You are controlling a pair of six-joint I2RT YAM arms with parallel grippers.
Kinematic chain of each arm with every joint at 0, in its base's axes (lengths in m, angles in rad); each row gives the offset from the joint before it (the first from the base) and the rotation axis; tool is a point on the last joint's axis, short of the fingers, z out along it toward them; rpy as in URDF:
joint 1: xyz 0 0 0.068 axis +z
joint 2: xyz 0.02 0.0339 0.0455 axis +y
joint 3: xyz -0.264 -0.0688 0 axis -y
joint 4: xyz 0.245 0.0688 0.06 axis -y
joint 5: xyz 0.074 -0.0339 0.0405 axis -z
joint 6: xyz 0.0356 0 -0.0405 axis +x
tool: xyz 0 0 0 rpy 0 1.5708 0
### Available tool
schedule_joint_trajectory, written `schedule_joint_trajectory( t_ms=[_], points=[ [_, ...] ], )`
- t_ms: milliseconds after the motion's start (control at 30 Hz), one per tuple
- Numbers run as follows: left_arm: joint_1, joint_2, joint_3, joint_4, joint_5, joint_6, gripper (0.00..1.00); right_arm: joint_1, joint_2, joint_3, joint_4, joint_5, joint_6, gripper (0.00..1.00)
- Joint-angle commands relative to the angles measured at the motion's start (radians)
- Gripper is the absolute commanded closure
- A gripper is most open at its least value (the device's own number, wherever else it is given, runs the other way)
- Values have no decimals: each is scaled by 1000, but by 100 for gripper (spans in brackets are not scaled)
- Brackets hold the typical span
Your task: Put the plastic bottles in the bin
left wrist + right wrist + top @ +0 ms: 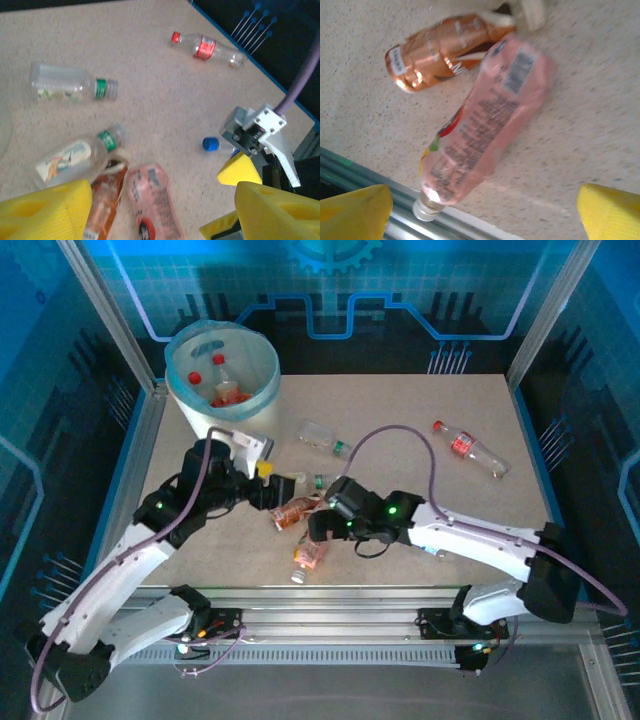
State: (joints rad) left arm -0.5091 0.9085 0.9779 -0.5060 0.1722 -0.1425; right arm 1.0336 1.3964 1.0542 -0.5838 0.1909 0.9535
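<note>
The white bin (258, 380) with its blue liner stands at the far left and holds a few bottles with red caps. A pink bottle (490, 125) lies near the table's front edge, cap toward the rail, beside an orange bottle (440, 50). My right gripper (482, 215) hangs open above the pink bottle (308, 557). My left gripper (160, 215) is open over the orange bottle (102, 200) and the pink bottle (155, 205), holding nothing. Two clear bottles with green bands (75, 155) (70, 86) lie further back. A clear bottle with a red cap (470, 448) lies far right.
A blue cap (211, 144) shows beside the right gripper's body (255, 130); its bottle is hidden. The metal front rail (380, 180) runs just below the pink bottle. The two grippers hang close together over the bottle cluster (293, 512).
</note>
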Motion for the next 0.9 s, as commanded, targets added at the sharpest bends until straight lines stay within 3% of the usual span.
schedule_joint_trajectory(
  t_ms=[0, 233, 500, 700, 867],
  points=[
    [-9, -100, -55, -55, -32, -56, 24, 53, 83, 47, 70, 38, 125, 2],
    [-9, -256, -115, -137, -52, -87, 22, 110, 254, 96, 56, 85, 157, 4],
    [-9, -301, -129, -181, -68, -77, 22, 115, 331, 55, 71, 77, 207, 4],
    [-8, -294, -125, -186, -97, -65, 21, 87, 362, 50, 99, 36, 196, 13],
    [-9, -281, -78, -217, -123, -87, 20, 65, 368, 28, 114, -5, 195, 26]
  ],
)
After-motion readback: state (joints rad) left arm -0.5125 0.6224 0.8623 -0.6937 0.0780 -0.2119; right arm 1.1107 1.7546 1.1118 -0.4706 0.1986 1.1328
